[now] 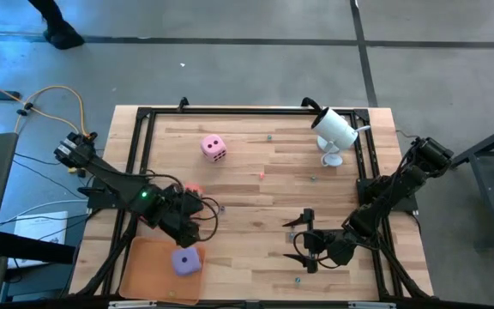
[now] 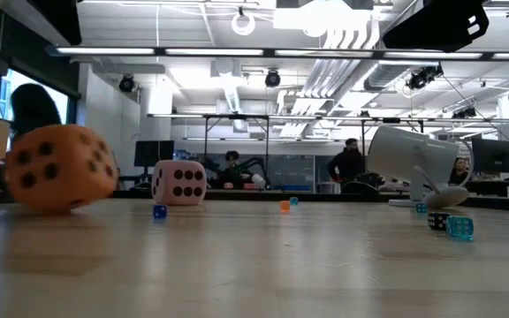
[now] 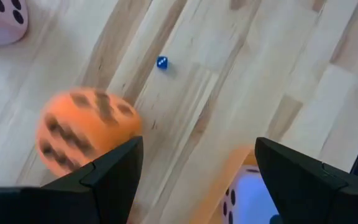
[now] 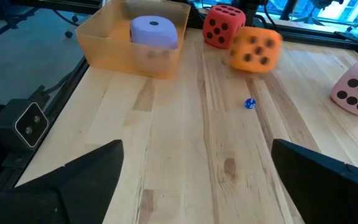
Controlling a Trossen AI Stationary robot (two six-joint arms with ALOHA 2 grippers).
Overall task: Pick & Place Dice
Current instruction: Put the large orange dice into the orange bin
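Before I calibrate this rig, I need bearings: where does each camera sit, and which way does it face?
High view: overhead, straight down; both arms, purple die in orange tray.
Low view: tabletop height, level into the room; no arm shows.
Left wrist view: down at the orange die; left gripper open.
Right wrist view: across the table toward the tray; right gripper open.
Shared: pink die.

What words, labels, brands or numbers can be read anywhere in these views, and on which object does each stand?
No readable text in any view.
Pink die: pips only, six on the face seen from the table-level camera.
Orange die: dark pips, no print.
Red die: dark pips, no print.
Purple die in the orange tray: pips only.
White camera: no marking visible.
Papers beside the table: print too small to read.
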